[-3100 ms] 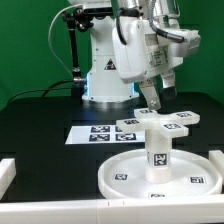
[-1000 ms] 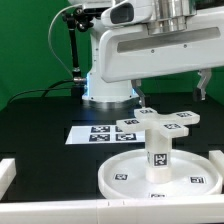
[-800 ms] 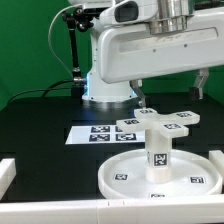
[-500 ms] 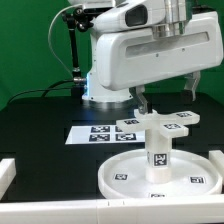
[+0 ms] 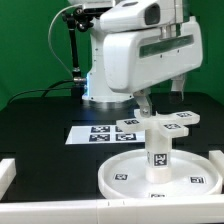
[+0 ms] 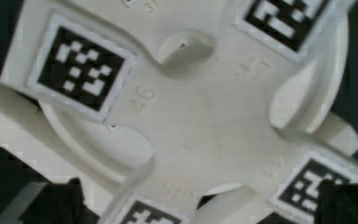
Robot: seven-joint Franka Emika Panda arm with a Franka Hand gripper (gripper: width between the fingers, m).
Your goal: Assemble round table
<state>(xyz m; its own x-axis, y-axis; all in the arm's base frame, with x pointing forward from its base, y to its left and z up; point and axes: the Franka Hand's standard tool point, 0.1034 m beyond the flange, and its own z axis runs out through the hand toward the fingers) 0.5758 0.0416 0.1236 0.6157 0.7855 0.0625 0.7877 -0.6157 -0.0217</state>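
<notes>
The round disc [image 5: 122,181] lies flat at the front of the table. The short cylinder leg [image 5: 158,150] stands upright in its middle. The cross-shaped piece [image 5: 160,121] sits on top of the leg. My gripper [image 5: 160,99] hangs just above the cross-shaped piece and is open, with one finger [image 5: 145,103] at the piece's rear on the exterior view's left. The other finger is partly hidden by the hand. In the wrist view the cross-shaped piece [image 6: 194,110] fills the frame at close range, and my fingers do not show clearly.
The marker board [image 5: 92,133] lies flat behind the disc. White rails stand at the front on the exterior view's left [image 5: 8,172] and on its right [image 5: 216,160]. The arm's base [image 5: 105,85] is at the back.
The hand has turned about its vertical axis and come down a little toward the cross-shaped piece. The furniture parts have not moved.
</notes>
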